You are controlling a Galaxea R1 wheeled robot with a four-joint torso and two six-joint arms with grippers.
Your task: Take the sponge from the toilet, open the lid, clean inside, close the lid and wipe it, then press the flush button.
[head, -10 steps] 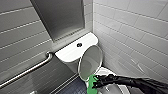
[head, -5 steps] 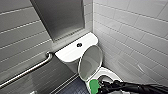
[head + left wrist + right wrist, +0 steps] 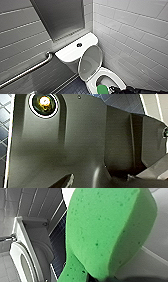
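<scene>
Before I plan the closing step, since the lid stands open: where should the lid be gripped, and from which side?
Probably its free upper rim, farthest from the hinge, approached from the bowl side: the lid leans back toward the tank, leaving its back hard to reach, and the tiled wall stands close beside it.

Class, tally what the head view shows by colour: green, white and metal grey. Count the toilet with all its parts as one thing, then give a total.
Green: 1, the sponge
White: 1, the toilet, its lid raised
Metal grey: 2, the grab bar and the wall panel
Total: 4
</scene>
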